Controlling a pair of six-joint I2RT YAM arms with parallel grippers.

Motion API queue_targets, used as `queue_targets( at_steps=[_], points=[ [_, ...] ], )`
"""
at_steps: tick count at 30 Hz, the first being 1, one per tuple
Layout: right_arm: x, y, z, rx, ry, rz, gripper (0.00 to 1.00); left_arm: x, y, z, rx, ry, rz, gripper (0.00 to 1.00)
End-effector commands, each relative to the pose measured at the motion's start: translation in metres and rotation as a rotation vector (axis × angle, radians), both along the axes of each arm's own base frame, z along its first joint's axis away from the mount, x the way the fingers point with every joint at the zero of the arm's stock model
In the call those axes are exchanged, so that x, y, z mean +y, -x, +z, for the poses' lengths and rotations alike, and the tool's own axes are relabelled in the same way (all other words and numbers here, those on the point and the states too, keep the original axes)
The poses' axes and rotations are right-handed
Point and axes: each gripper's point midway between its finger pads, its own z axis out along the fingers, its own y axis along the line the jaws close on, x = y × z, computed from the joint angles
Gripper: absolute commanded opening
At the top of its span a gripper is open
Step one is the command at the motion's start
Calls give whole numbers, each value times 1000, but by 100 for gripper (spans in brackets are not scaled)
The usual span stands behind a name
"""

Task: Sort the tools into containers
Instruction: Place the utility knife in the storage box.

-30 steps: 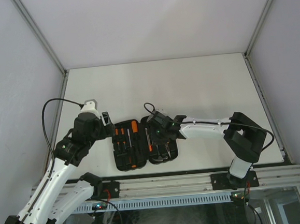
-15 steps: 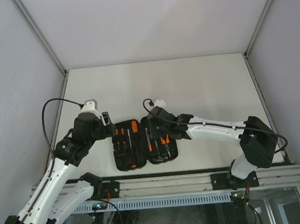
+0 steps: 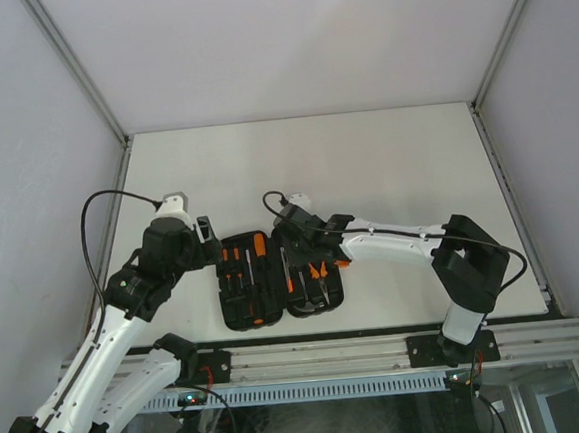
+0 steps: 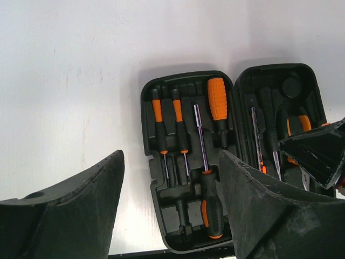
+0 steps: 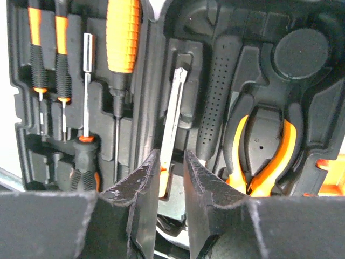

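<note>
The black tool case [image 3: 240, 322] lies open near the table's front edge. Its left half [image 4: 148, 162] holds slim black-and-orange screwdrivers [image 4: 158, 129] and an orange-handled driver [image 4: 217, 97]. Its right half holds the orange-handled pliers [image 3: 319, 271], which also show in the right wrist view [image 5: 264, 156], a black-handled hammer [image 5: 215, 102] and a steel blade [image 5: 173, 108]. My right gripper [image 5: 171, 167] hovers over that blade's orange end with its jaws narrowly apart, holding nothing; from above it [image 3: 291, 241] is over the right half's far-left part. My left gripper [image 4: 171, 162] is wide open and empty above the left half.
White table [image 3: 385, 159] stretches behind and to the right of the case. Grey walls with metal corner posts [image 3: 78, 73] close in both sides. The table's front rail [image 3: 320, 354] runs just near the case.
My right gripper has moved up a little and toward the far side of the case's right half, uncovering the pliers. The left arm has not moved.
</note>
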Motion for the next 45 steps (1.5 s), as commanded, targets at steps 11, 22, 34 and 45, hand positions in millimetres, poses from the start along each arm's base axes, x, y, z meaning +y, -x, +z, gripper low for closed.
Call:
queue_targets(
  at_steps=[11,22,34,45],
  points=[
    [21,-4,-6,48,1,51,21,-3,-5,5,-27,7,-17,75],
    [21,-2,-16,72,27,57,17,-4,-5,4,-22,7,-20,74],
    [22,-2,-23,85,41,65,14,-4,-5,4,-21,8,-21,75],
    [19,-1,-32,100,78,70,11,-4,-5,4,-21,7,-21,74]
  ],
)
